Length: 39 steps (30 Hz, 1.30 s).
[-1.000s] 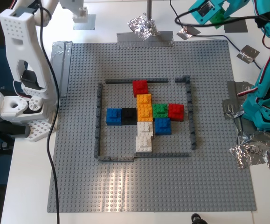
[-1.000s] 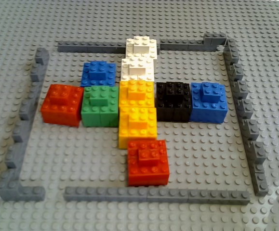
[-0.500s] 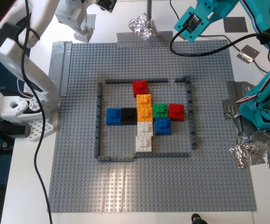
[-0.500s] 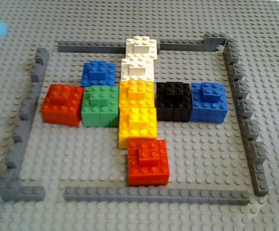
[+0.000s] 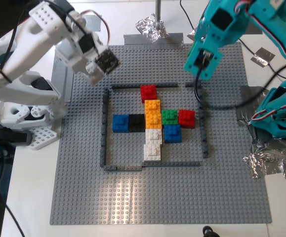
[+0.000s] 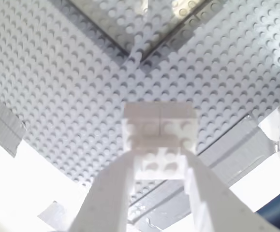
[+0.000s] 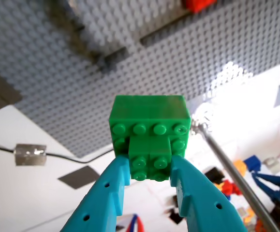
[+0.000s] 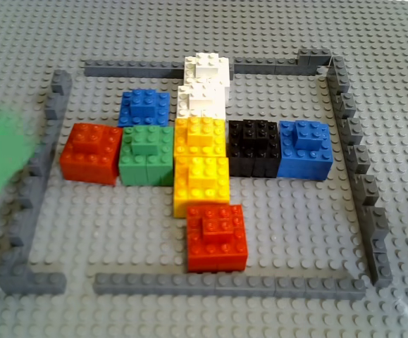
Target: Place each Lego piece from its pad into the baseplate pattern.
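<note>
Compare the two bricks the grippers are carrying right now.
The brick in my first gripper is the white brick; the one in my second gripper is the green brick. The green brick is between teal fingers, the white brick between white ones. Both are stepped pieces clamped by their smaller studded part, off the baseplate.

Your pattern (image 5: pixel 152 121) sits mid-baseplate (image 5: pixel 83 197); both grippers hover over the baseplate's far edge, one at each of the exterior view's sides.
</note>
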{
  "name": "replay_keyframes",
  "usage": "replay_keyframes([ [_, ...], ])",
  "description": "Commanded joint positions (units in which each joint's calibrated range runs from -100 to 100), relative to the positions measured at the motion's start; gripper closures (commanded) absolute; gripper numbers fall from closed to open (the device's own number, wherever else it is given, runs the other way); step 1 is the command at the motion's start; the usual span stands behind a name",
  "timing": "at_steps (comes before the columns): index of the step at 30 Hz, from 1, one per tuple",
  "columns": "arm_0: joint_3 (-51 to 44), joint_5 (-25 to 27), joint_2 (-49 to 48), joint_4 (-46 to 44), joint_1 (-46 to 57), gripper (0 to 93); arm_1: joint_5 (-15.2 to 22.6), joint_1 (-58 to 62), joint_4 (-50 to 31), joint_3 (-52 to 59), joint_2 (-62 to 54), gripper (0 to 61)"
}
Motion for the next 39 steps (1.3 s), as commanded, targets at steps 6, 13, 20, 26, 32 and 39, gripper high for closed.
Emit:
replay_keyframes([
  [6,3.82,-0.24,-6.09,0.61,-12.05,92.7,-3.08,21.19,-11.87,8.15,-6.80,61.1],
  [13,5.26,-0.24,-6.09,0.61,-22.35,92.7,-4.69,25.98,-18.46,8.15,-0.36,61.0],
  [20,8.61,-0.24,-5.41,0.61,-31.49,92.7,-5.57,26.78,-25.29,10.95,2.90,61.0],
  [26,9.87,-2.93,-5.15,0.61,-36.35,92.7,-5.91,27.50,-28.87,11.04,7.45,61.0],
  [32,12.85,-12.11,-2.14,0.53,-40.56,92.7,-5.71,28.30,-32.53,11.04,10.45,61.0],
  [39,12.85,-14.65,4.89,-5.25,-40.63,92.7,-5.76,28.88,-33.35,10.86,11.48,61.0],
])
